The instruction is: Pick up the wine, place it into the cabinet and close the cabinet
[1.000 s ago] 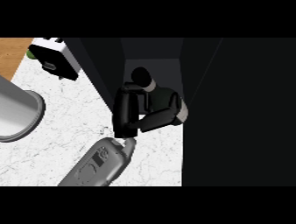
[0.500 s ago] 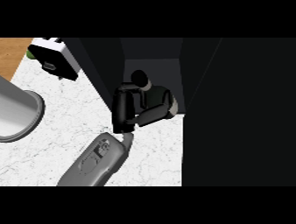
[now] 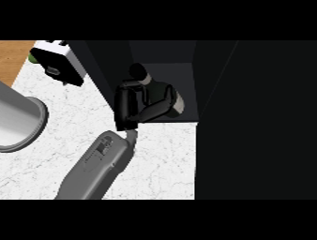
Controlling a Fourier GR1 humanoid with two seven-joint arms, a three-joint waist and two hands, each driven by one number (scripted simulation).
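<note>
One hand (image 3: 137, 105), the left, curls round the wine (image 3: 146, 79) inside the cabinet (image 3: 210, 79).

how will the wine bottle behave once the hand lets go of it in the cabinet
The wine bottle looks tall and narrow, so it may tip if released tilted. Its round body would probably roll if it fell. The left hand is curled round it, inside the dark cabinet.

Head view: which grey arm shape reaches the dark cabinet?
The slimmer central forearm: its black left hand, curled round the wine, is inside the cabinet; the thick left cylinder shows no hand.
</note>
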